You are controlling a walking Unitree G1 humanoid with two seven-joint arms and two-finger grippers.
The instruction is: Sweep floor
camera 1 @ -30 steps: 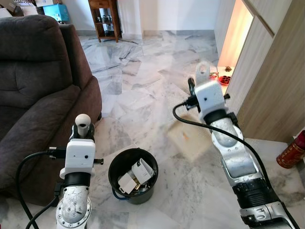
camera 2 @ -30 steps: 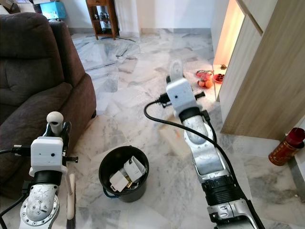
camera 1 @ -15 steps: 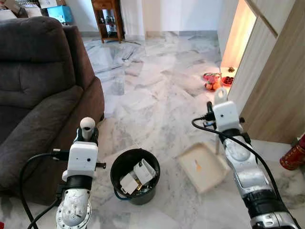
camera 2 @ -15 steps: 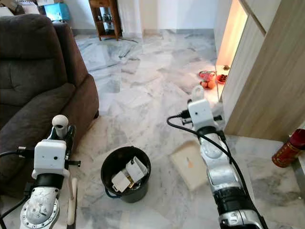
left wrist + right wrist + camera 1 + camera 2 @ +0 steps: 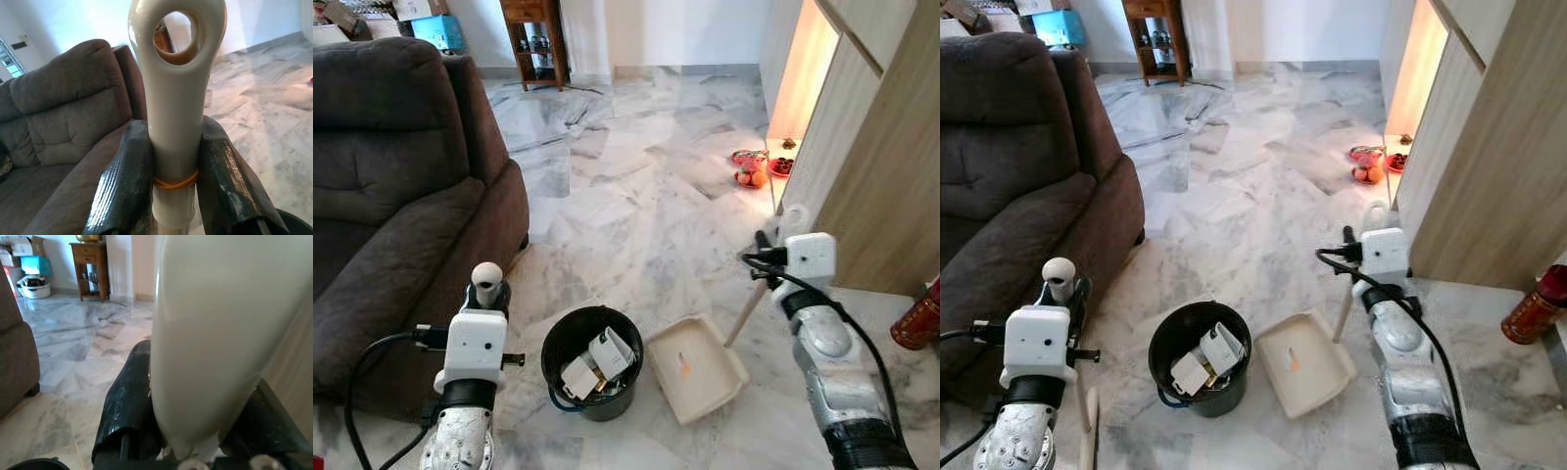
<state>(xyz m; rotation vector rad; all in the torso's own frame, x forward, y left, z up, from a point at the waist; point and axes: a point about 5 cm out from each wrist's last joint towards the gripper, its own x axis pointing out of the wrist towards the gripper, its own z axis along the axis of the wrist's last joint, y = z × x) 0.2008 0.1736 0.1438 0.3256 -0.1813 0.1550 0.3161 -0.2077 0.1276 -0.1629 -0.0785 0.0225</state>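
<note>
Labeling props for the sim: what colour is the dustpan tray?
Cream, with a small orange mark inside. The dustpan tray shows best in the left eye view, beside the black bin.

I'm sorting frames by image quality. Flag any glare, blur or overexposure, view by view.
Left eye view: sharp, with a blown-out glow along the lit opening by the wooden cabinet. Left wrist view: the broom handle is crisp, the background window light washed out. Right wrist view: the dustpan handle is too close, soft and featureless.

brown sofa (image 5: 401, 176), marble floor (image 5: 626, 186), wooden cabinet (image 5: 876, 147)
</note>
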